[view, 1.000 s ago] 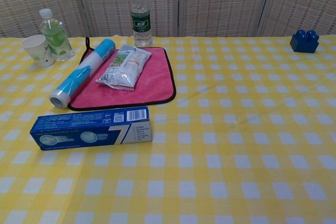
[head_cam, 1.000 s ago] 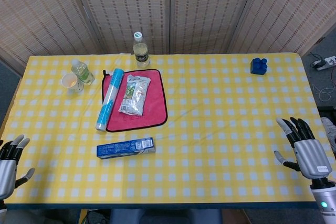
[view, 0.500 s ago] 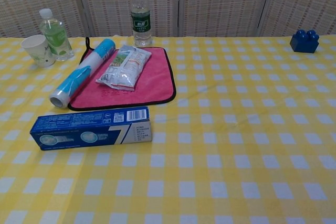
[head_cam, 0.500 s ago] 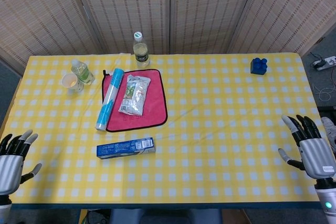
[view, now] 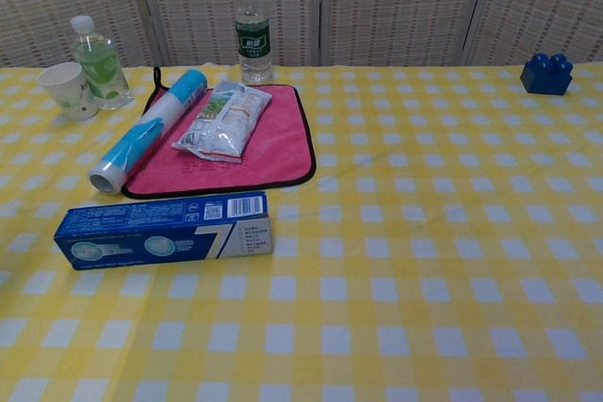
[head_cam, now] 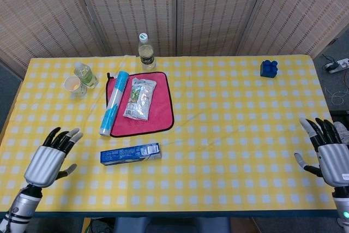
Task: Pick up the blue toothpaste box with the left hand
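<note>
Hovering left hand (head_cam: 48,158) — fingers spread, empty

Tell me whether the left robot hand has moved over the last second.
Yes. The left robot hand moved in over the table toward the blue toothpaste box, which stayed put.

Table is wearing a yellow-and-white checked cloth (view: 452,233), matt, lightly creased. Toothpaste box (view: 162,235) is looking like printed card with a slight sheen. Pink mat (view: 273,152) is reading as soft fabric with dark stitched edging; the pouch (view: 221,120) on it is showing crinkled glossy film. Both bottles (view: 252,21) (view: 98,60) are clear plastic. Left hand (head_cam: 48,160) and right hand (head_cam: 332,159) are showing brushed silver shells with dark fingers.
</note>
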`<state>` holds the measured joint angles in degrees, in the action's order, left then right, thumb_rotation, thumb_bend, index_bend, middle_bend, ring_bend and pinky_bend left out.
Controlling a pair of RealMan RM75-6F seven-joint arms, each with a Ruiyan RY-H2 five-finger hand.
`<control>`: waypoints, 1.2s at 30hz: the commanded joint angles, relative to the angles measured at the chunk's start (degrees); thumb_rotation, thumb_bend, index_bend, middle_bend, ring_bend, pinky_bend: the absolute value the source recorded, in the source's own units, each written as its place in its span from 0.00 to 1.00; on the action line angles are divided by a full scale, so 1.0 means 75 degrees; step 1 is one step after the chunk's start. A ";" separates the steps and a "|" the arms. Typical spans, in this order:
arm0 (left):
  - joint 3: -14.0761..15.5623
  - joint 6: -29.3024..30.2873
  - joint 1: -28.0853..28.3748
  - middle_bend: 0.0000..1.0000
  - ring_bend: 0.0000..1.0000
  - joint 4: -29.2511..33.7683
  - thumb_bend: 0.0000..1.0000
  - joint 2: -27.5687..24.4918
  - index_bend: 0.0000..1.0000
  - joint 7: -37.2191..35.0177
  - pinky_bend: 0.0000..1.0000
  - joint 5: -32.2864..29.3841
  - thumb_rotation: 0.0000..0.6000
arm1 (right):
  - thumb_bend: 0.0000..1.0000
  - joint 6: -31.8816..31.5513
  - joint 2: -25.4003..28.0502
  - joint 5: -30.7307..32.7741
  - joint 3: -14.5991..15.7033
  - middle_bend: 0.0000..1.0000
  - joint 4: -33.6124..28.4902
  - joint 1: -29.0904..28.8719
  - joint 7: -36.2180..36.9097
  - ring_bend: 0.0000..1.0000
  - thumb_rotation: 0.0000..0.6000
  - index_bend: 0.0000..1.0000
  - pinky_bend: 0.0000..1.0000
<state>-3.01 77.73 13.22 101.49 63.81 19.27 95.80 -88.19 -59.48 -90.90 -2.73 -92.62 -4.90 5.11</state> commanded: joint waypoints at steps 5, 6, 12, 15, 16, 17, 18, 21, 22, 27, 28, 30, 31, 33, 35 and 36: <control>-0.0141 -0.1050 0.0756 0.15 0.17 0.0446 0.20 0.0270 0.17 0.0590 0.07 -0.0207 1.00 | 0.26 -0.0023 -0.0007 0.0038 0.0004 0.12 0.0039 0.0049 0.0035 0.00 1.00 0.07 0.00; -0.0140 -0.1170 0.0822 0.15 0.17 0.0498 0.20 0.0292 0.16 0.0651 0.07 -0.0262 1.00 | 0.26 -0.0023 -0.0009 0.0051 0.0005 0.12 0.0047 0.0058 0.0041 0.00 1.00 0.07 0.00; -0.0132 -0.1988 0.1259 0.15 0.17 0.0746 0.20 0.0491 0.14 0.1184 0.07 -0.0762 1.00 | 0.26 0.0000 -0.0022 0.0098 0.0009 0.12 0.0096 0.0088 0.0084 0.00 1.00 0.07 0.00; -0.0140 -0.2280 0.1443 0.15 0.17 0.0722 0.20 0.0693 0.14 0.1490 0.07 -0.1041 1.00 | 0.26 0.0033 -0.0032 0.0128 0.0009 0.12 0.0119 0.0090 0.0103 0.00 1.00 0.07 0.00; -0.0144 -0.2354 0.1490 0.15 0.17 0.0713 0.20 0.0756 0.14 0.1583 0.07 -0.1141 1.00 | 0.26 0.0043 -0.0038 0.0135 0.0011 0.12 0.0126 0.0092 0.0110 0.00 1.00 0.07 0.00; -0.0152 -0.2442 0.1551 0.15 0.17 0.0701 0.20 0.0841 0.14 0.1707 0.07 -0.1275 1.00 | 0.26 0.0053 -0.0044 0.0141 0.0011 0.12 0.0135 0.0092 0.0116 0.00 1.00 0.07 0.00; -0.0159 -0.2503 0.1596 0.15 0.17 0.0692 0.20 0.0904 0.14 0.1793 0.07 -0.1378 1.00 | 0.26 0.0060 -0.0047 0.0143 0.0012 0.12 0.0141 0.0093 0.0122 0.00 1.00 0.07 0.00; -0.0200 -0.2686 0.1748 0.15 0.17 0.0661 0.20 0.1097 0.14 0.2029 0.07 -0.1747 1.00 | 0.26 0.0082 -0.0058 0.0156 0.0015 0.12 0.0161 0.0095 0.0134 0.00 1.00 0.07 0.00; -0.0213 -0.2732 0.1794 0.15 0.17 0.0651 0.20 0.1151 0.14 0.2092 0.07 -0.1854 1.00 | 0.26 0.0087 -0.0060 0.0159 0.0015 0.12 0.0165 0.0096 0.0135 0.00 1.00 0.07 0.00; -0.0257 -0.2983 0.2059 0.15 0.17 0.0623 0.20 0.1394 0.14 0.2612 0.07 -0.2567 1.00 | 0.26 0.0087 -0.0060 0.0165 0.0021 0.12 0.0179 0.0117 0.0149 0.00 1.00 0.07 0.00; -0.0274 -0.3007 0.2120 0.15 0.17 0.0610 0.20 0.1456 0.14 0.2783 0.07 -0.2774 1.00 | 0.26 0.0088 -0.0062 0.0167 0.0024 0.12 0.0183 0.0122 0.0154 0.00 1.00 0.07 0.00; -0.0297 -0.2986 0.2200 0.15 0.18 0.0590 0.20 0.1558 0.13 0.3031 0.07 -0.3044 1.00 | 0.26 0.0089 -0.0065 0.0171 0.0028 0.12 0.0191 0.0131 0.0165 0.00 1.00 0.07 0.00; -0.0301 -0.2975 0.2247 0.15 0.18 0.0579 0.20 0.1612 0.13 0.3176 0.07 -0.3232 1.00 | 0.26 0.0087 -0.0066 0.0173 0.0028 0.12 0.0196 0.0136 0.0171 0.00 1.00 0.07 0.00; -0.0287 -0.2960 0.2320 0.16 0.18 0.0581 0.20 0.1660 0.13 0.3431 0.07 -0.3529 1.00 | 0.26 0.0084 -0.0068 0.0186 0.0029 0.12 0.0209 0.0149 0.0183 0.00 1.00 0.07 0.00; -0.0262 -0.2933 0.2412 0.17 0.18 0.0602 0.20 0.1708 0.14 0.3710 0.07 -0.3854 1.00 | 0.26 0.0083 -0.0070 0.0200 0.0029 0.12 0.0224 0.0160 0.0193 0.00 1.00 0.07 0.00; -0.0250 -0.2922 0.2455 0.18 0.19 0.0608 0.20 0.1729 0.14 0.3822 0.07 -0.3989 1.00 | 0.26 0.0088 -0.0070 0.0208 0.0029 0.12 0.0229 0.0164 0.0198 0.00 1.00 0.07 0.00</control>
<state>-5.01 55.67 30.70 106.00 76.11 46.07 67.85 -87.53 -60.00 -89.36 -2.51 -90.91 -3.67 6.59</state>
